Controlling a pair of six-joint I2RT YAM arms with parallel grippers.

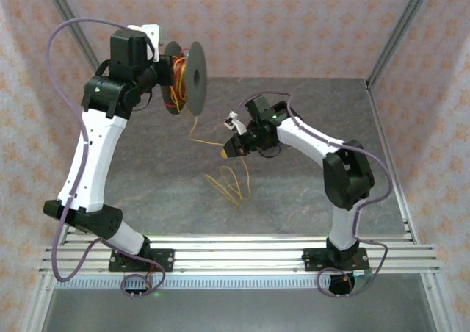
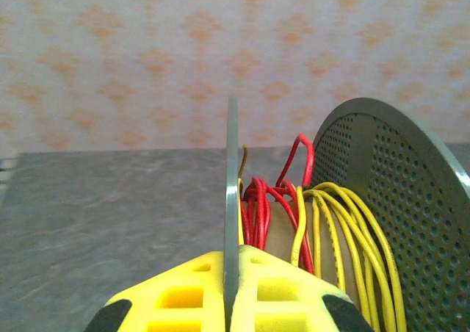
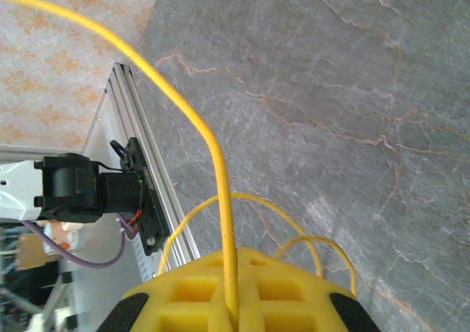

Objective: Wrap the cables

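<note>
The cables are red and yellow wires wound on a spool between a thin grey flange and a perforated grey flange. My left gripper is shut on the thin flange's edge and holds the spool up at the back left. One yellow cable hangs from the spool and runs to my right gripper, which is shut on it. Its loose loops lie on the table below. In the right wrist view the right gripper pinches the wire between its yellow pads.
The grey stone-look table has free room to the right and front. Aluminium rails run along the near edge with both arm bases. Frame posts and patterned walls close in the back and sides.
</note>
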